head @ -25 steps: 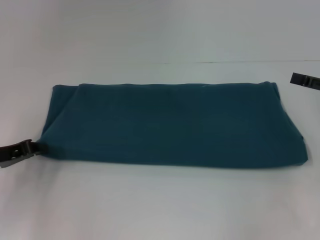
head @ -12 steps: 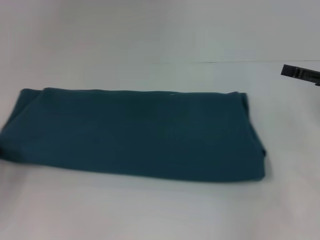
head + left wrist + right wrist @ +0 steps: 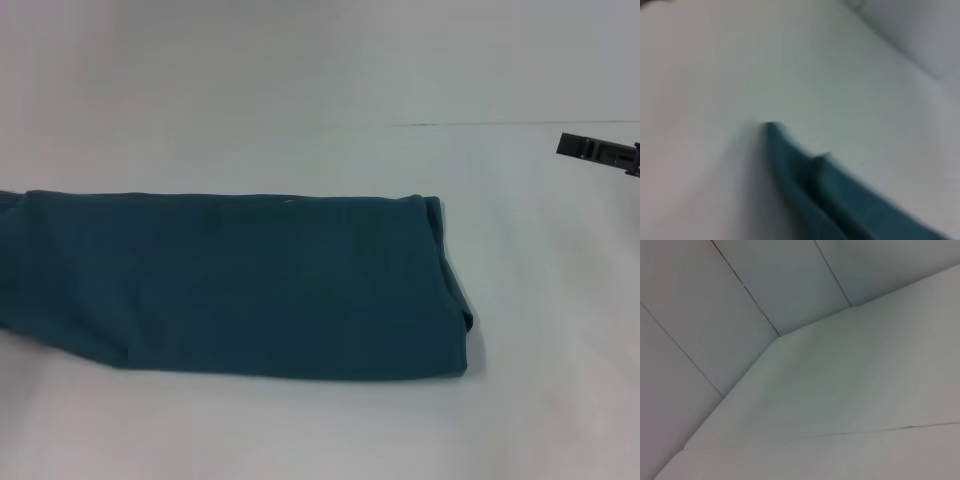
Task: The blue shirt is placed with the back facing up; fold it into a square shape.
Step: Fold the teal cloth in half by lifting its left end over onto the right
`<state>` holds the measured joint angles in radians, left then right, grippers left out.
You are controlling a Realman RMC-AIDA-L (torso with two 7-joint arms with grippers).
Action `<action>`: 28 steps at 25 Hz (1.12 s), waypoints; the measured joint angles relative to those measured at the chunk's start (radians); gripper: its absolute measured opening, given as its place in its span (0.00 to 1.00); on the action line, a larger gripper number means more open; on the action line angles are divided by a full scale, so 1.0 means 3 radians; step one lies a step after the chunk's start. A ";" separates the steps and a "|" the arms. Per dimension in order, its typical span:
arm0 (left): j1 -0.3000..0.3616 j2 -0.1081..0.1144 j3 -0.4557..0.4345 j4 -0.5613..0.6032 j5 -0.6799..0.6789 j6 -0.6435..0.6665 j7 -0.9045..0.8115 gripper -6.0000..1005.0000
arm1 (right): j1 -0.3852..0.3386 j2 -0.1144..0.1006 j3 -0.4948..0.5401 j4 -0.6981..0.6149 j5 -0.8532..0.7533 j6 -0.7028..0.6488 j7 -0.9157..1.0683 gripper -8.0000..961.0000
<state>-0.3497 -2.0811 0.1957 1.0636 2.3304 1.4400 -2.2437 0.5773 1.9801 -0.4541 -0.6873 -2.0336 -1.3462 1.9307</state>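
The blue shirt [image 3: 240,285] lies on the white table [image 3: 320,430], folded into a long flat band with the plain side up. Its left end runs out of the head view at the left edge, and its right end stops near the middle right. The right gripper [image 3: 598,150] is at the far right edge, well apart from the shirt; I cannot tell how its claw stands. The left gripper is not visible in any view
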 joint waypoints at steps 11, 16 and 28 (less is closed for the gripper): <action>-0.0590 -0.0241 0.0914 -0.0128 -0.1291 0.0681 0.0128 0.04 | -0.0116 0.0000 0.0023 0.0053 0.0009 0.0039 -0.0146 0.96; -0.0943 -0.0297 0.1568 -0.0835 -0.1763 0.0464 0.0375 0.04 | -0.0203 -0.0042 0.0017 0.0052 0.0003 0.0031 -0.0229 0.96; -0.1619 -0.0316 0.1420 -0.4154 -0.2891 -0.0898 0.2802 0.05 | -0.0321 -0.0177 0.0002 0.0031 -0.0071 0.0104 -0.0365 0.96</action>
<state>-0.8353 -2.1760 0.6217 -0.1824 1.4630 1.1705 -1.4030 0.4811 1.9269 -0.4535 -0.6778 -2.0548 -1.3151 1.8212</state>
